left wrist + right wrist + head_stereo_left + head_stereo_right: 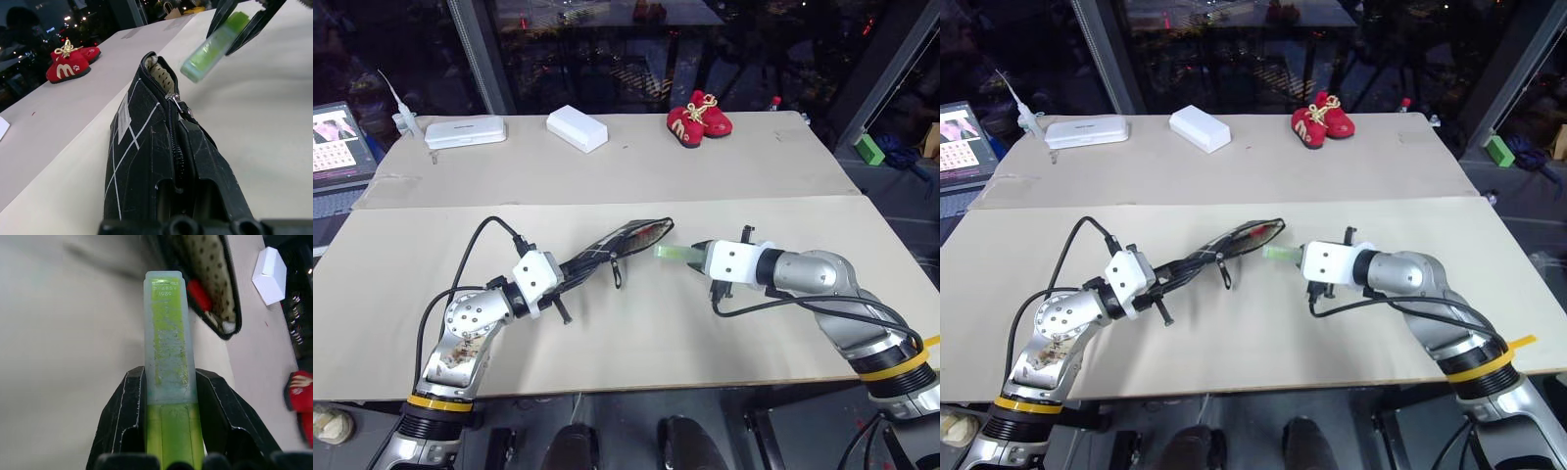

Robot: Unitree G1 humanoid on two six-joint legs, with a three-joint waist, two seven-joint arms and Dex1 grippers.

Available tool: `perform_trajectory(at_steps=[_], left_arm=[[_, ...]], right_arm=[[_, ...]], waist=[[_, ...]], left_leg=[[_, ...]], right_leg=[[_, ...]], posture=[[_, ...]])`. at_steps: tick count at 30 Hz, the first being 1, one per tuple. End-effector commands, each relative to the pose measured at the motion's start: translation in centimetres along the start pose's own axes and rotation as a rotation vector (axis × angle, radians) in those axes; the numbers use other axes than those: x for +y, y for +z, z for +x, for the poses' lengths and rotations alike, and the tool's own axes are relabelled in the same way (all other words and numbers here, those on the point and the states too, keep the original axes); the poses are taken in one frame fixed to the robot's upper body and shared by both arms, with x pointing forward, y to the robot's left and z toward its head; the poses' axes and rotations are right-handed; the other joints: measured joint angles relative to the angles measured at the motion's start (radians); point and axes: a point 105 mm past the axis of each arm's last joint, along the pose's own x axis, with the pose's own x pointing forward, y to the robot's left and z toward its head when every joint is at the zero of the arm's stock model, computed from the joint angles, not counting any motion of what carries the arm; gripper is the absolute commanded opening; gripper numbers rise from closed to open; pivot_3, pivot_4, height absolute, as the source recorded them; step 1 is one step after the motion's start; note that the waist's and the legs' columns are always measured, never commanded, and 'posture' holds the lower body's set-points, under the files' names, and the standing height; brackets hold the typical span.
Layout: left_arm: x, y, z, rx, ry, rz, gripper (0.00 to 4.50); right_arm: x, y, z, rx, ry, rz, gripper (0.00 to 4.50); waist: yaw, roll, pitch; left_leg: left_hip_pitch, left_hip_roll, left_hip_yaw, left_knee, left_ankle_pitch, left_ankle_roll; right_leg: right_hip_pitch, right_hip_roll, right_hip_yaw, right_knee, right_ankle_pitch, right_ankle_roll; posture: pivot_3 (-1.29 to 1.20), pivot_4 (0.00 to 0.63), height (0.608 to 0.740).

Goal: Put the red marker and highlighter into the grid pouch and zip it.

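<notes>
Right wrist view: right gripper point(168, 431) clamps the highlighter point(167, 357); left gripper point(570, 279) grips the grid pouch point(622, 240).

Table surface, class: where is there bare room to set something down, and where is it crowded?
Bare: the front table between the two arms, and the far board between the white box and red baby shoes. Crowded: the middle, where the left gripper holds the grid pouch and the right gripper brings the highlighter.

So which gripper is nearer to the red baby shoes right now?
Right. The right gripper, holding the highlighter, sits almost straight in front of the red baby shoes. The left gripper, clamped on the grid pouch, is farther off to the left.
</notes>
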Motion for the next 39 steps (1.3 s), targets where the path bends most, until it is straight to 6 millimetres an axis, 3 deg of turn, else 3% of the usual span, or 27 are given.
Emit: perform_trajectory(at_steps=[1,14,29,39], left_arm=[[0.1,1.2,0.2,-0.044,-0.003,0.027,0.0],[0.2,1.1,0.2,-0.043,-0.011,0.029,0.0],[0.0,1.0,0.1,-0.038,-0.02,0.026,0.0],[0.1,1.0,0.1,-0.035,-0.025,0.029,0.0]], right_arm=[[-2.0,0.9,-0.2,-0.03,-0.074,-0.062,1.04],[-1.7,1.5,1.1,-0.038,-0.065,-0.125,1.04],[-4.3,2.1,0.1,-0.055,-0.083,-0.138,1.04],[-2.2,3.1,1.8,-0.088,-0.028,-0.156,1.04]], waist=[[0.001,0.0,0.0],[0.003,0.0,0.0],[0.004,0.0,0.0],[0.003,0.0,0.0]], left_leg=[[0.0,0.0,0.0,0.0,0.0,0.0],[0.0,0.0,0.0,0.0,0.0,0.0],[-0.001,0.0,0.0,0.0,0.0,0.0],[0.0,0.0,0.0,0.0,0.0,0.0]], right_leg=[[0.0,0.0,0.0,0.0,0.0,0.0],[0.0,0.0,-0.001,0.001,0.0,0.0],[0.0,0.0,-0.001,0.001,0.0,0.0],[0.0,0.0,-0.001,0.001,0.0,0.0]], posture=[[0.0,0.15,0.74],[0.0,0.15,0.74],[0.0,0.15,0.74],[0.0,0.15,0.74]])
